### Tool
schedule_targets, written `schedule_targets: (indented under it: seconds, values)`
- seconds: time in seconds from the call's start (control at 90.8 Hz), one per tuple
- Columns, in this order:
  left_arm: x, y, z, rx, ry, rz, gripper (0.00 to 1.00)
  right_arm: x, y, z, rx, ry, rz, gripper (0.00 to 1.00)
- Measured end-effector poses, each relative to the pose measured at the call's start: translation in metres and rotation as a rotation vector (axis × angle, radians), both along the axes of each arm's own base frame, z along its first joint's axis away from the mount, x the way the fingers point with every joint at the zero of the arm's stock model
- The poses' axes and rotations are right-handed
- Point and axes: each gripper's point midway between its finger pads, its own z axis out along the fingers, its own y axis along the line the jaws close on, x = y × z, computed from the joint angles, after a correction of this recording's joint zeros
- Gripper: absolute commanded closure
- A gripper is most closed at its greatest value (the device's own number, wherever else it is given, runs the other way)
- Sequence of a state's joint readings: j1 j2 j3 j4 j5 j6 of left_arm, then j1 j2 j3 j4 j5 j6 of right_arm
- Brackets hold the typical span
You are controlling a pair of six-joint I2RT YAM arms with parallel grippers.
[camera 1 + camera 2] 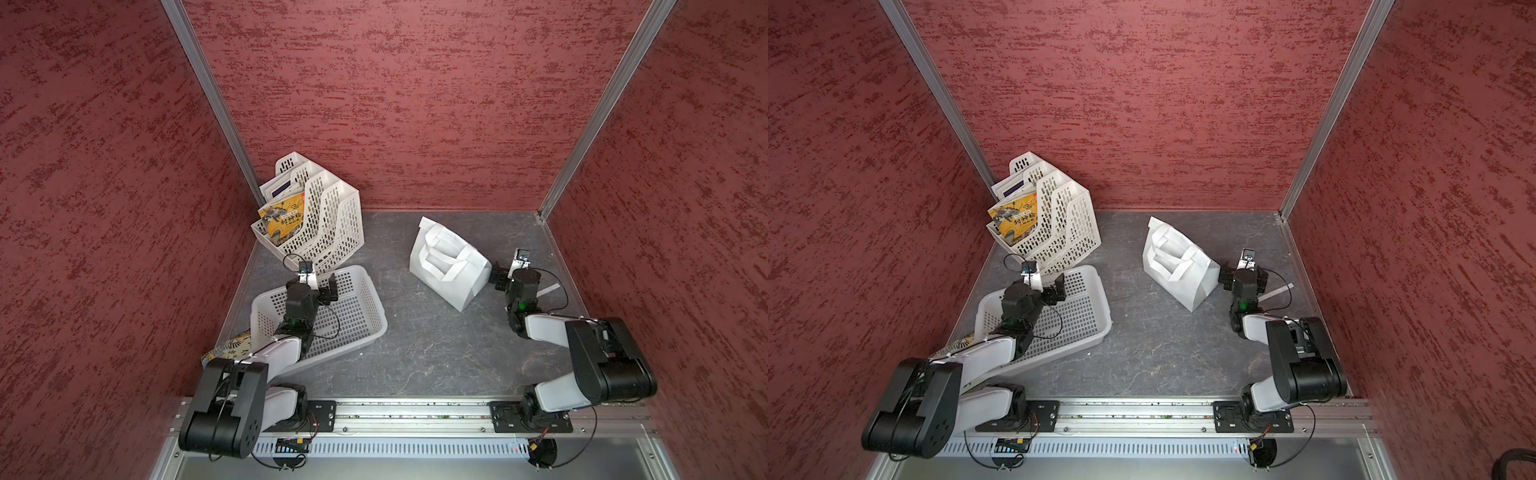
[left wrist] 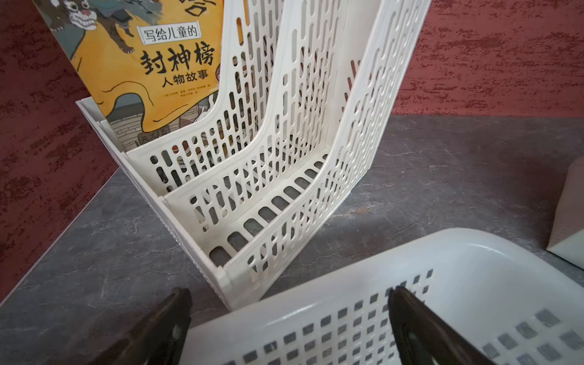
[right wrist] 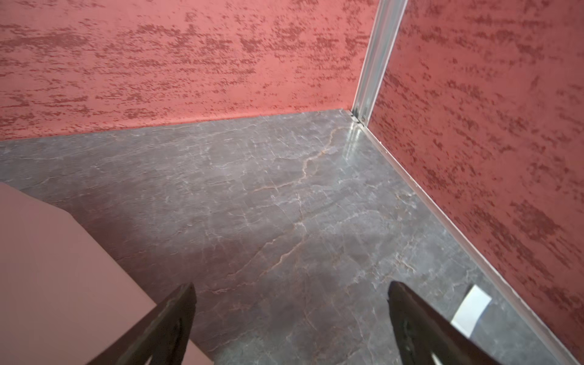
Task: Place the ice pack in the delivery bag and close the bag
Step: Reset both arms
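Note:
The delivery bag (image 1: pixel 449 262) (image 1: pixel 1177 262), a white boxy tote with its two loop handles lying flat on top, stands right of the table's middle in both top views. Its side fills a corner of the right wrist view (image 3: pixel 47 268), and one of its corners shows in the left wrist view (image 2: pixel 568 218). My right gripper (image 1: pixel 496 276) (image 3: pixel 290 286) hovers open just beside the bag's right end, with nothing between its fingers. My left gripper (image 1: pixel 328 286) (image 2: pixel 289 292) is open and empty above the far rim of the white perforated basket (image 1: pixel 365 299). The ice pack is out of view.
A white slotted file rack (image 1: pixel 328 224) (image 2: pixel 284 177) holding a yellow book (image 1: pixel 282 218) stands in the back left corner, just behind the basket. A flat patterned item (image 1: pixel 228 347) pokes out under the left arm. A white strip (image 1: pixel 546 289) lies near the right wall.

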State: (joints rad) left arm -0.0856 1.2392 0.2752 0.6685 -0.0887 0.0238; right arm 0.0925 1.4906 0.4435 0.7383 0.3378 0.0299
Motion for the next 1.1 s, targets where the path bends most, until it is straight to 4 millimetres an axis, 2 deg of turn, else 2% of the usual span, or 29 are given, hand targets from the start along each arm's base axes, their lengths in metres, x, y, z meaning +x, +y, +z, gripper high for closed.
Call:
schedule_targets:
  seconds: [0.154, 0.264, 0.353, 0.551, 0.672, 0.749, 0.815, 0.881, 0.959, 1.036, 1.102]
  values:
    - [0.013, -0.005, 0.01, 0.003, -0.038, -0.055, 0.0, -0.001, 0.003, 0.003, -0.017, -0.019, 0.011, 0.01]
    - [0.021, -0.006, 0.01, 0.011, -0.032, -0.063, 0.0, -0.008, 0.006, -0.003, -0.027, -0.012, 0.023, 0.02]
    - [0.02, -0.008, 0.014, 0.011, -0.04, -0.069, 0.0, -0.004, 0.005, -0.006, -0.027, 0.01, 0.025, 0.01]
    - [0.012, -0.012, 0.034, -0.007, -0.079, -0.077, 0.0, 0.004, 0.002, 0.0, -0.007, 0.001, 0.04, 0.01]
    - [0.004, -0.035, 0.056, -0.005, -0.109, -0.146, 0.0, -0.011, 0.001, 0.003, -0.011, -0.001, 0.032, 0.01]
    - [0.005, -0.036, 0.066, -0.006, -0.14, -0.153, 0.0, -0.02, 0.0, 0.019, -0.003, -0.019, 0.015, 0.01]
    - [0.009, -0.024, 0.059, -0.004, -0.143, -0.122, 0.0, -0.025, -0.002, 0.036, 0.007, -0.069, 0.009, 0.01]
    - [0.013, -0.008, 0.037, -0.006, -0.103, -0.082, 0.0, -0.025, -0.003, 0.041, 0.011, -0.095, 0.003, 0.02]
    - [0.017, 0.006, 0.008, -0.007, -0.032, -0.052, 0.0, -0.014, -0.002, 0.025, 0.007, -0.061, 0.003, 0.01]
    - [0.024, 0.011, 0.006, -0.016, -0.056, -0.056, 0.0, 0.001, 0.0, -0.002, 0.0, 0.018, 0.015, 0.01]
    - [0.03, 0.015, 0.004, -0.023, -0.085, -0.059, 0.0, 0.0, 0.002, -0.016, -0.001, 0.057, 0.028, 0.01]
